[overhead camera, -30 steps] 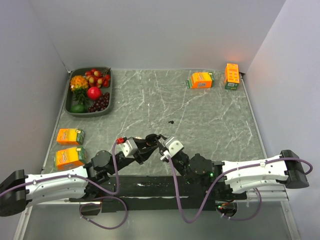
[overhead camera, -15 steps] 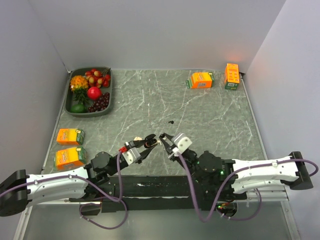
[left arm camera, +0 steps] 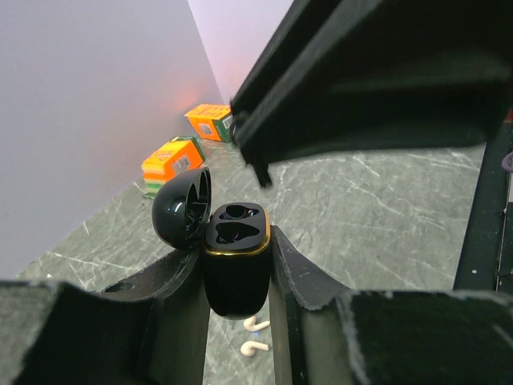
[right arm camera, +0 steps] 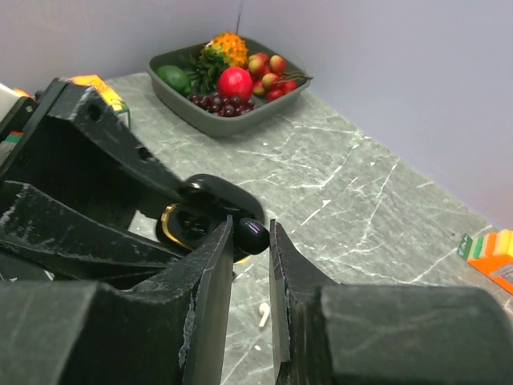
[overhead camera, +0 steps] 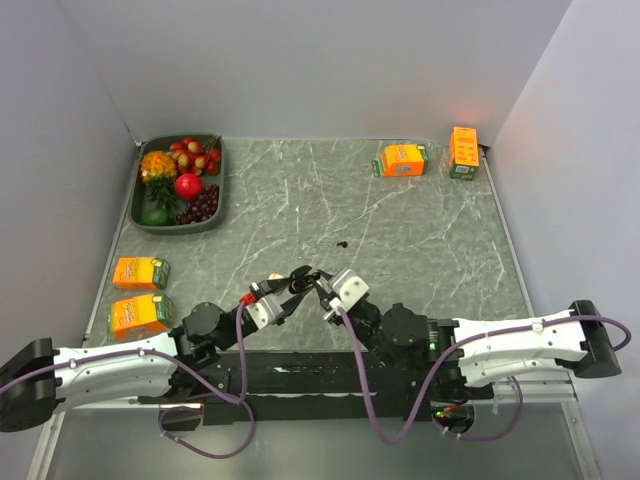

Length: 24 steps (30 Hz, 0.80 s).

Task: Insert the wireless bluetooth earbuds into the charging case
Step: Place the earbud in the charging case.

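Since the black earbud [right arm camera: 252,235] sat pinched at the very tips of the right gripper [right arm camera: 251,250], right at the mouth of the open charging case [left arm camera: 234,281] clamped in the left gripper [left arm camera: 236,249], a slight misalignment with the wells could have tipped it off the edge, dropping it to the marble table [left arm camera: 385,216] beside the white earbuds [left arm camera: 256,347]

The left gripper [overhead camera: 297,274] and right gripper [overhead camera: 320,287] are crowding the near centre. The fruit tray [overhead camera: 221,178] and left cartons [overhead camera: 140,272] are lining the left edge, and the far cartons [overhead camera: 402,160] are blocking the far-right corner.
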Each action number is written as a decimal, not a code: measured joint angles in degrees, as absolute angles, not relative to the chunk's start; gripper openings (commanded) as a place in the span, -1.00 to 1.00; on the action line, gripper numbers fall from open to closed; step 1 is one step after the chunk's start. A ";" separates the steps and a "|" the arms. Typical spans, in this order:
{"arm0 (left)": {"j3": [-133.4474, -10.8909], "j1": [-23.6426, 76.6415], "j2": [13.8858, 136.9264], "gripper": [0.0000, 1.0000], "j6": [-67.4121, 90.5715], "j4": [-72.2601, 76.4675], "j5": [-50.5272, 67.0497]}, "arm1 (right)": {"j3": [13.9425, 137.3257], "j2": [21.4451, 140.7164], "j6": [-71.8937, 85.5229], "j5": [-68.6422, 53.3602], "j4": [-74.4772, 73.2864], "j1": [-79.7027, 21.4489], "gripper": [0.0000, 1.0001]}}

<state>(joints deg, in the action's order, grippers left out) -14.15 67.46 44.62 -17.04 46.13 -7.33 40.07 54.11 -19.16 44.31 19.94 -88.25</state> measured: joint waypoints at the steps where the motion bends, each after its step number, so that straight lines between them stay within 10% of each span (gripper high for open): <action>1: -14.39 67.46 44.93 -0.98 -16.91 46.17 -7.33 | 40.07 54.85 -19.31 44.29 20.56 -88.25 -1.00; 24: -15.14 67.46 45.04 -0.98 -15.11 45.98 -6.79 | 38.83 59.92 -22.63 47.97 29.32 -87.48 -1.00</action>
<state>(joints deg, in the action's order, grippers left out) -15.14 67.46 45.04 -15.11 45.98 -6.79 38.83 59.92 -22.63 47.97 29.32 -87.48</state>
